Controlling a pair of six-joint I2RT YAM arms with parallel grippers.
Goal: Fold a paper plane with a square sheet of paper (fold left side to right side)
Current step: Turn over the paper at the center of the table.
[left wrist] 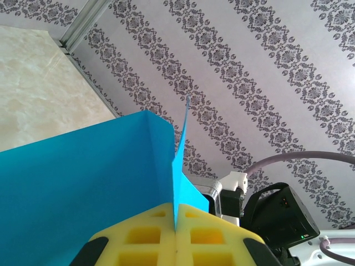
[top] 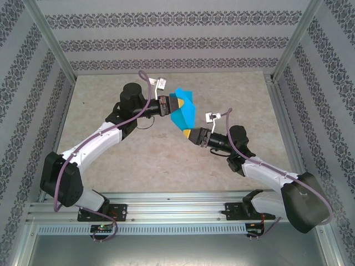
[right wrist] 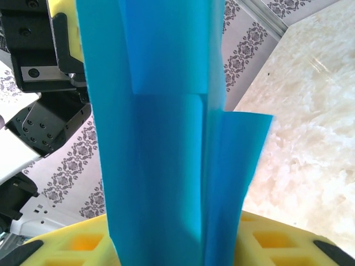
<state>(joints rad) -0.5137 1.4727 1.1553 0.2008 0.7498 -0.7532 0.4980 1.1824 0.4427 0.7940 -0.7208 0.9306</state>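
Note:
The square sheet of paper (top: 183,110) is folded into a narrow blue shape with loose flaps and hangs in the air above the table (top: 238,94). My left gripper (top: 178,103) is shut on its upper left edge. In the left wrist view the yellow pads (left wrist: 144,235) of the left gripper (left wrist: 176,221) meet on a crease of the paper (left wrist: 83,183). My right gripper (top: 188,133) is at the paper's lower end. Its yellow pads (right wrist: 72,246) stand apart on either side of the paper (right wrist: 161,138), which rises out of the gap of the right gripper (right wrist: 175,246).
Patterned walls (top: 177,39) and metal posts (top: 50,41) enclose the beige table. Both arms reach inward over its middle, their bases on the rail (top: 177,208) at the near edge. The left gripper's black body (right wrist: 39,50) sits close behind the paper in the right wrist view.

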